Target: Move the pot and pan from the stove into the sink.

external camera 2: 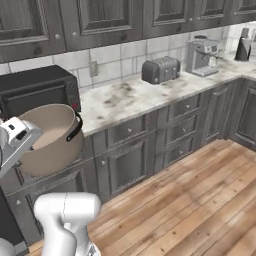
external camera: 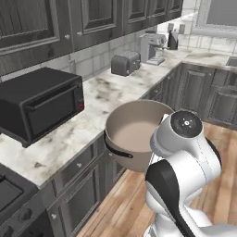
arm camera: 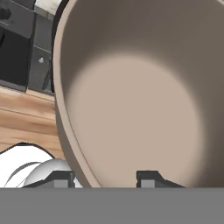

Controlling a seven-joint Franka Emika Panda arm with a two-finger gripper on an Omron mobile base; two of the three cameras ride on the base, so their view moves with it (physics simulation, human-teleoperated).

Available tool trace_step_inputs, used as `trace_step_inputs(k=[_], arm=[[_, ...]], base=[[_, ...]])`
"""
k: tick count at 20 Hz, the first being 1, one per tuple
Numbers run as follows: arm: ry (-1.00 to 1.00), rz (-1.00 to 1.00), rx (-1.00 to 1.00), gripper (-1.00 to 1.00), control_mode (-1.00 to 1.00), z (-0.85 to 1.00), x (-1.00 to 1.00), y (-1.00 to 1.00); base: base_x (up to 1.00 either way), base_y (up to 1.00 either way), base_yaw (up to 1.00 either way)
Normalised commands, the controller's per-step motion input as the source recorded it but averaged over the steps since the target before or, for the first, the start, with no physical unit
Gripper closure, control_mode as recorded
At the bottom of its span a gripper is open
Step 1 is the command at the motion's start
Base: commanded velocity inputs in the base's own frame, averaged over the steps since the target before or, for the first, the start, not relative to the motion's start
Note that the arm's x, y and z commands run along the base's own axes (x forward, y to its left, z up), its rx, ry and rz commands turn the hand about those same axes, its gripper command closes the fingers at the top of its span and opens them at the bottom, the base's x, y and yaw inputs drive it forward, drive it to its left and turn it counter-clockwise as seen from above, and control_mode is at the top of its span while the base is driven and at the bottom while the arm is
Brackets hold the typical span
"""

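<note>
A: Okay, where's the pot [external camera: 134, 132]?

B: Off the counter [external camera: 111, 95], carried in the air in front of the lower cabinets [external camera 2: 130, 160], just past the counter's front edge, tilted so its mouth faces up and toward the base cameras.

A: Gripper [arm camera: 105, 178]?

B: Partly closed, pinching the pot's rim wall — one finger inside, one outside, per the hand view.

A: Handling?

B: Likely heavy, rigid, smooth metal; a one-sided rim pinch could let it swing or slip. The dark loop handle [external camera: 116, 149] looks a surer hold.

A: Surroundings?

B: Black toaster oven [external camera: 39, 102] on the counter's left end, toaster [external camera: 125, 62] and coffee machine [external camera: 152, 46] toward the far corner. Stove [external camera: 11, 199] at lower left. Sink only a sliver at the far right — I can't tell much. Nothing directly blocks the floor route.
</note>
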Motion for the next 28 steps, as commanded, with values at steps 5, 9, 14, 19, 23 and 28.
trace_step_inputs(k=[5,9,14,19,23,28], arm=[[0.00,0.00,0.00,1.00,1.00,0.00,0.00,0.00],[0.00,0.00,0.00,1.00,1.00,0.00,0.00,0.00],[0.00,0.00,0.00,1.00,1.00,0.00,0.00,0.00],[0.00,0.00,0.00,1.00,1.00,0.00,0.00,0.00],[0.00,0.00,0.00,1.00,1.00,0.00,0.00,0.00],[0.00,0.00,0.00,1.00,1.00,0.00,0.00,0.00]], base=[[0.00,-0.23,-0.32],[0.00,-0.24,-0.32],[0.00,-0.24,-0.31],[0.00,-0.23,-0.31],[0.00,-0.23,-0.32],[0.00,-0.24,-0.32]])
